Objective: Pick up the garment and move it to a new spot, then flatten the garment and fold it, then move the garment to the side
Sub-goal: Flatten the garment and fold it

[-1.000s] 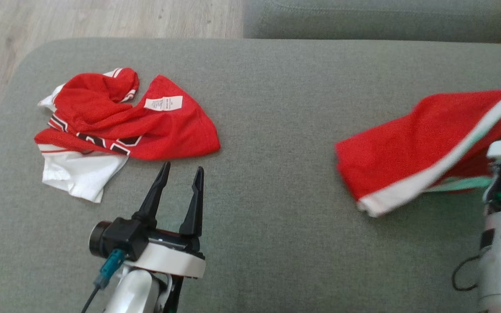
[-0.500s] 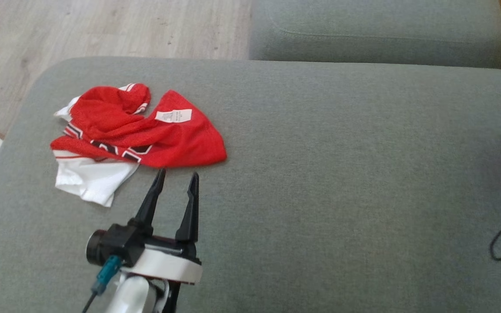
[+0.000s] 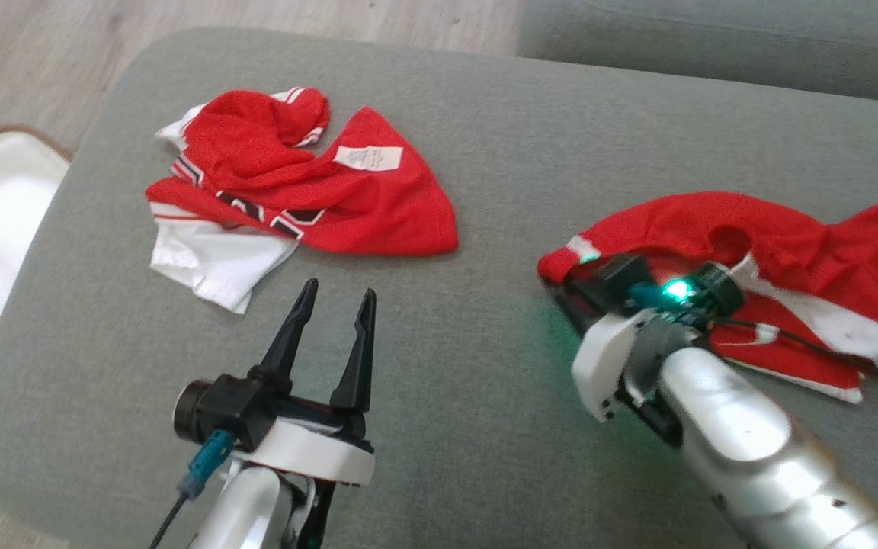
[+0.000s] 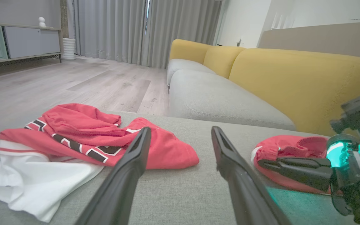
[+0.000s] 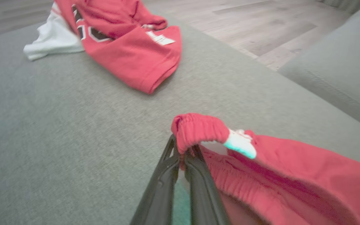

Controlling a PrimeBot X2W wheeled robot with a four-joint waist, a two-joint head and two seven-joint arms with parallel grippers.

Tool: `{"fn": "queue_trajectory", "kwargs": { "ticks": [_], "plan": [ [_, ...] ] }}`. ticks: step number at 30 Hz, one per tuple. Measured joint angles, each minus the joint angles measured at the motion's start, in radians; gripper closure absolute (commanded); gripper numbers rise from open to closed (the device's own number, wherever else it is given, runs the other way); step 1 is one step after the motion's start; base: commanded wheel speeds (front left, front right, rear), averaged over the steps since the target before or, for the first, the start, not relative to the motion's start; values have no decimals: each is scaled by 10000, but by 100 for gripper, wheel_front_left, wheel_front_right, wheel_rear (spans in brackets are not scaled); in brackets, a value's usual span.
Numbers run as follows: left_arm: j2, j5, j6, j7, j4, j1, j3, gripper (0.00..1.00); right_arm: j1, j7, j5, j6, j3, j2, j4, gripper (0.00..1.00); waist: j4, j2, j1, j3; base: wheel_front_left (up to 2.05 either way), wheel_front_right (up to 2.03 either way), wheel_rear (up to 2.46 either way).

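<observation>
Right claw point(image 5: 183, 147) clamps the waistband point(image 5: 198, 128) of the shorts point(image 3: 789, 236): soft, light, limp. Left claw point(image 3: 338, 290) gapes, empty.

Red garment point(image 3: 789, 244) — white-trimmed, crumpled, waistband end raised.

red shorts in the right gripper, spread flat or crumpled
Crumpled: the red shorts lie bunched on the cushion, waistband pinched in the shut right gripper.
</observation>
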Motion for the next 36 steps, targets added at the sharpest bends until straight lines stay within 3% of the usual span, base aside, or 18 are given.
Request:
{"fn": "queue_trajectory", "kwargs": {
  "ticks": [9, 16, 22, 28, 32, 36],
  "plan": [
    [4, -84, 107, 0, 69, 0, 42, 0, -805, -608, 779, 6, 1655, 337, 1434, 0, 23, 0, -1, 71, 0, 0, 0],
    [-2, -67, 107, 0, 35, 4, 307, 0, -819, -1292, 1400, 6, 1269, 167, 1708, 0, -591, 0, 0, -191, 0, 0, 0],
    [0, 19, 100, 0, -88, 54, 474, 0, -747, -2023, 1628, 6, -169, -199, 1476, 0, -1221, 0, 0, -515, 0, 0, 0],
    [2, 31, 98, 0, -280, 165, 648, 0, 415, -2510, 1116, 6, -3285, -249, 500, 0, -1801, 0, -1, -815, 0, 0, 0],
    [-2, 33, 98, 0, -355, 307, 642, 0, 2137, -2527, 412, 6, -5701, 238, -1369, 0, -2097, 0, -1, -869, 0, 0, 0],
    [0, 31, 98, 0, -391, 335, 639, 0, 3852, -2535, -483, 6, -6824, 1014, -2790, 0, -2207, 0, -1, -791, 0, 0, 0]
  ]
}}
